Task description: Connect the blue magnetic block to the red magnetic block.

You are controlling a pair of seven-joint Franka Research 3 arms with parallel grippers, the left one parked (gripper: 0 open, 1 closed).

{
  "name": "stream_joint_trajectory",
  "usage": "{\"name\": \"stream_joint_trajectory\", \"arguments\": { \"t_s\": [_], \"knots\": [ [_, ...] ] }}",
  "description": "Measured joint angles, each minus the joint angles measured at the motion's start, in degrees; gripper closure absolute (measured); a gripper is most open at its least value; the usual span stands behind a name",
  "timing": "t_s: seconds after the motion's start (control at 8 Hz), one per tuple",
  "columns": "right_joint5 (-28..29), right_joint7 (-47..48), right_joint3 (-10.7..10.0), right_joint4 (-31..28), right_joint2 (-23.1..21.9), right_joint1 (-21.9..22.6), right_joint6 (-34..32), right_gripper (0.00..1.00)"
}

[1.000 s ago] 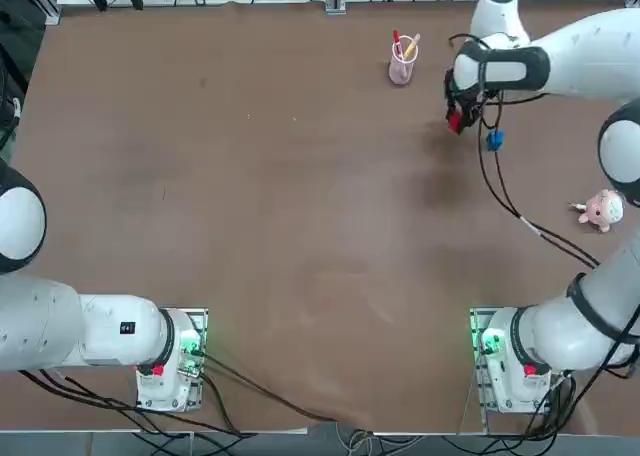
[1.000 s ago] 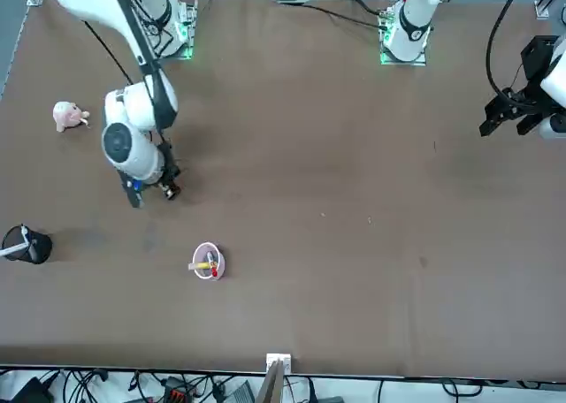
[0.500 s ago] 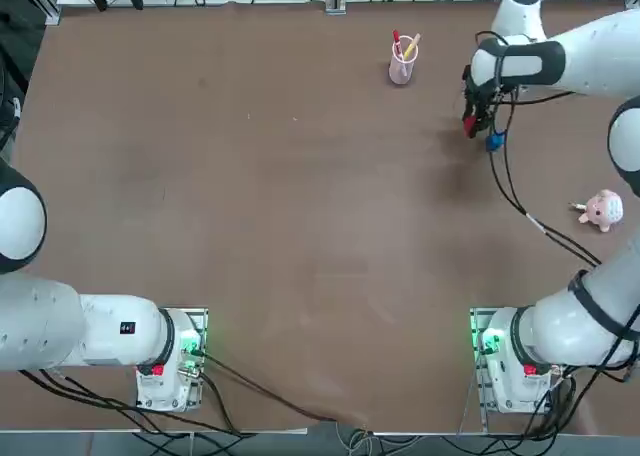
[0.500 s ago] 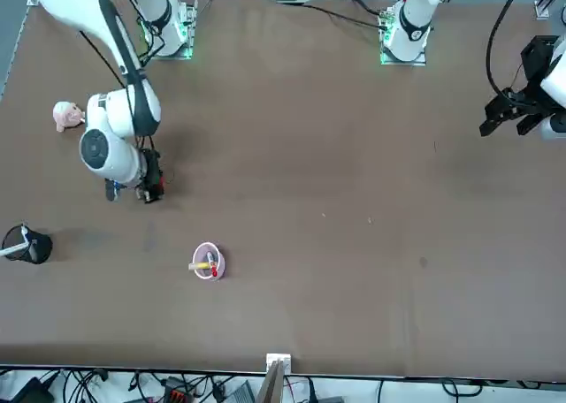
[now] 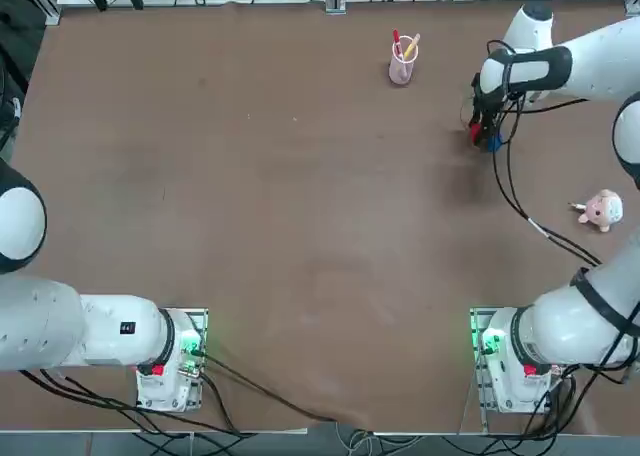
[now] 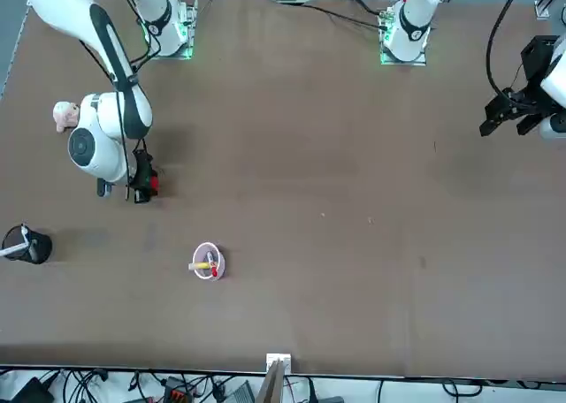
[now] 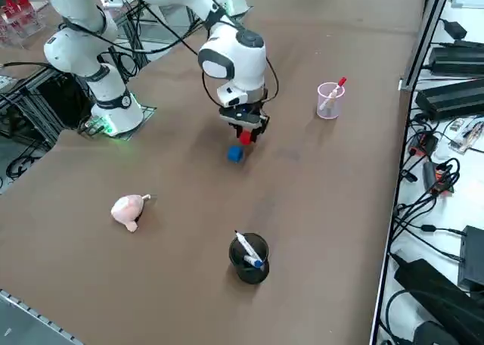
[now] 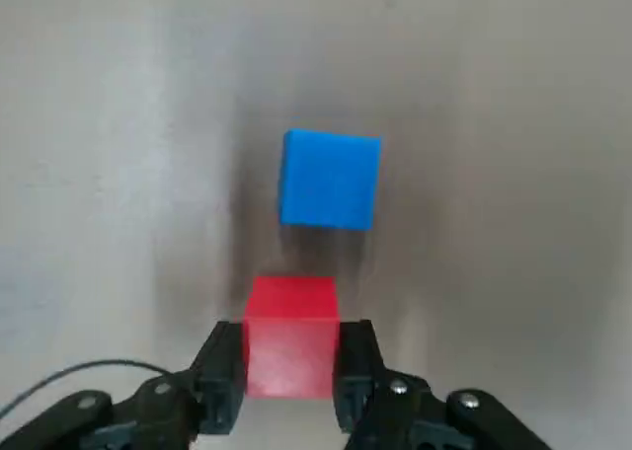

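Observation:
My right gripper [image 8: 289,363] is shut on the red magnetic block [image 8: 290,337], holding it just above the table at the far right. The blue magnetic block [image 8: 329,179] lies on the table a short gap beyond the red one, not touching it. From overhead the gripper [image 5: 481,134] hangs under the white wrist, with the red block [image 5: 475,131] and the blue block [image 5: 493,143] side by side. The right side view shows the red block [image 7: 244,137] in the fingers above the blue block [image 7: 235,154]. From the front, the red block [image 6: 153,184] peeks beside the gripper [image 6: 141,189]; the blue one is hidden.
A clear cup [image 5: 402,64] with a red pen stands left of the gripper. A pink plush toy [image 5: 601,210] lies nearer the arm's base side. A black cup [image 7: 249,258] with pens sits near the table's right edge. A black cable [image 5: 515,196] trails from the wrist.
The right arm carried the red block rightward and down toward the blue block, closing most of the gap. The blue block stayed put.

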Motion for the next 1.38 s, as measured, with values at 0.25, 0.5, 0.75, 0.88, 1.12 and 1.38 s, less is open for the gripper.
{"name": "stream_joint_trajectory", "arguments": {
  "t_s": [0.25, 0.5, 0.75, 0.88, 1.12, 1.38],
  "knots": [
    [0.0, -1.2, 0.0, -0.7, 0.3, -0.8, 0.1, 0.52],
    [0.0, -1.5, 0.0, -0.8, 0.4, -0.9, 0.2, 0.52],
    [0.0, -1.7, 0.0, -0.8, 0.4, -1.3, 0.2, 0.52],
    [0.0, -1.9, 0.0, -0.8, 0.4, -1.8, 0.3, 0.52],
    [0.0, -2.1, 0.0, -0.8, 0.4, -2.5, 0.3, 0.52],
    [0.0, -2.1, 0.0, -0.9, 0.5, -2.7, 0.3, 0.52]
  ]
}}
